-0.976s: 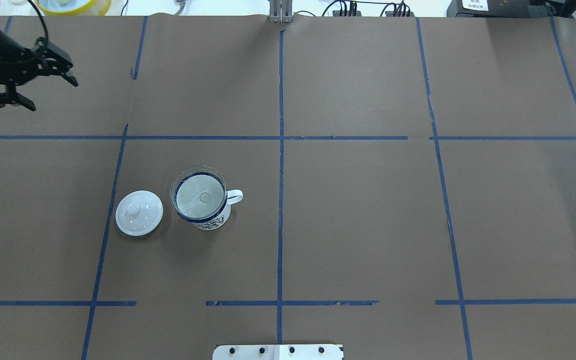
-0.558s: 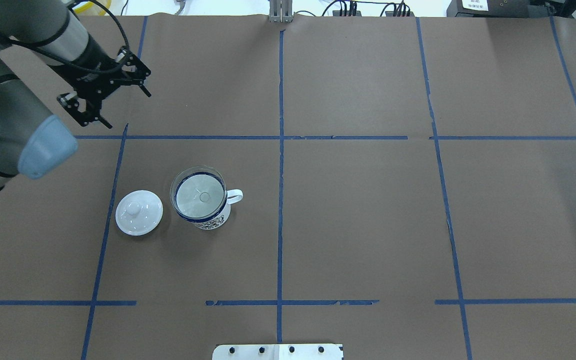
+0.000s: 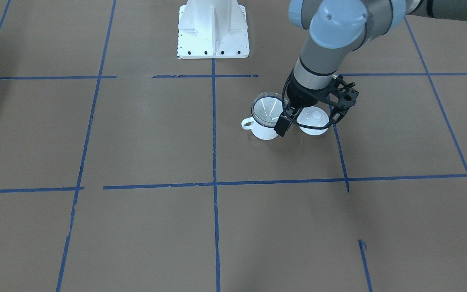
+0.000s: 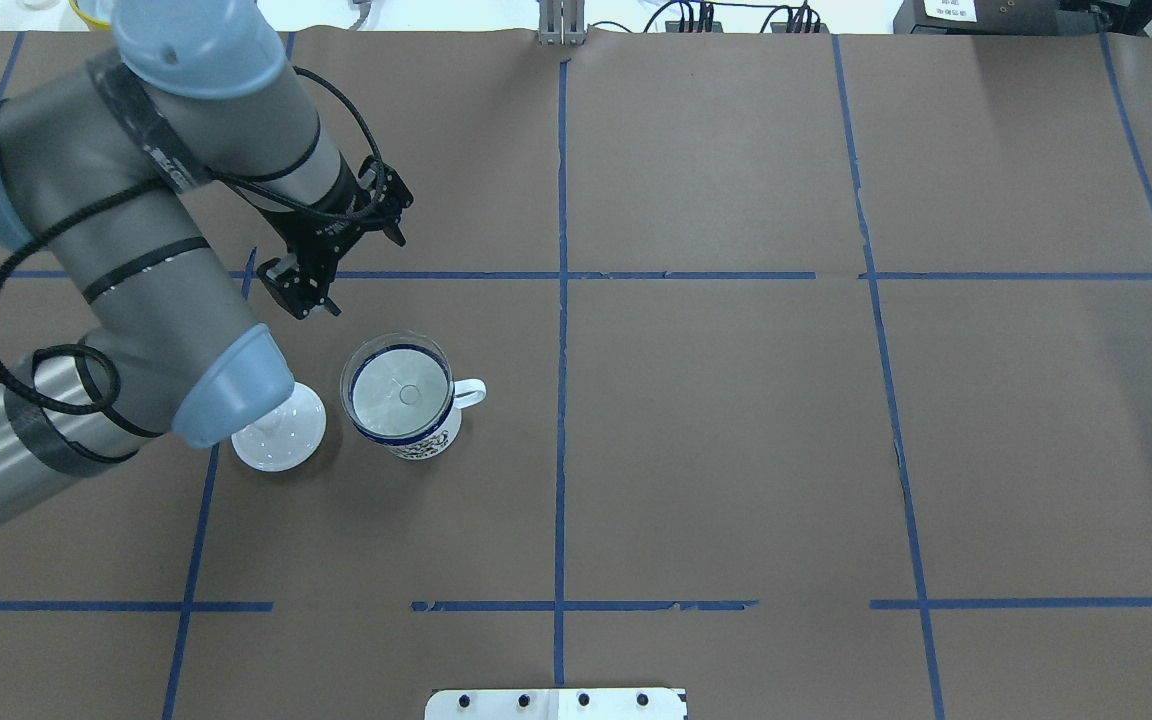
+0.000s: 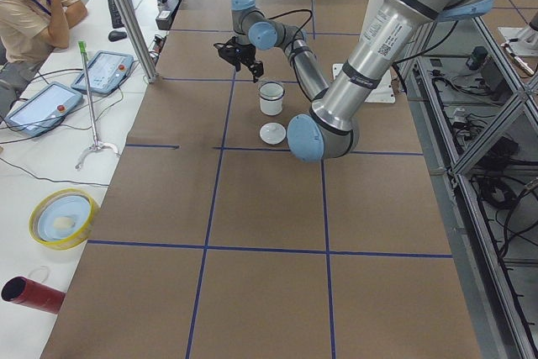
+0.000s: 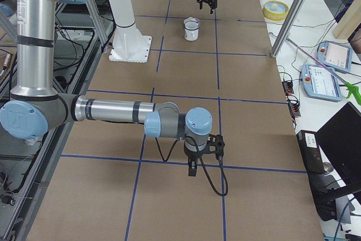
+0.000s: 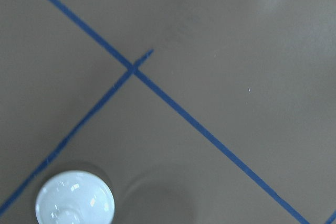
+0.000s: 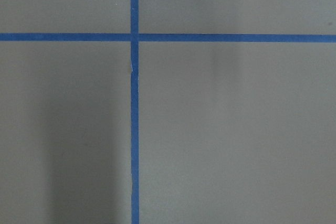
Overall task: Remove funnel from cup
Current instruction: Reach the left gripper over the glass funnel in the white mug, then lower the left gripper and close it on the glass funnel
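Counting one desk (image 4: 736, 450), two arms, one cup (image 4: 426, 440), one funnel (image 4: 401, 392) seated in that cup, one lid (image 4: 284, 442) beside it. Left arm (image 4: 146, 270) has swung in from the corner, jaws spread wide near the cup; right arm (image 6: 113, 109), jaws open too.

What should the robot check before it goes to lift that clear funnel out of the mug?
1. The funnel sits in the cup, rim level: ok.
2. The left end effector is open: ok.
3. The left end effector is lined up over the funnel: not ok; its wrist view shows only the lid.
4. The lid stands apart from the cup: ok.
5. The right end effector is far from the cup: ok.
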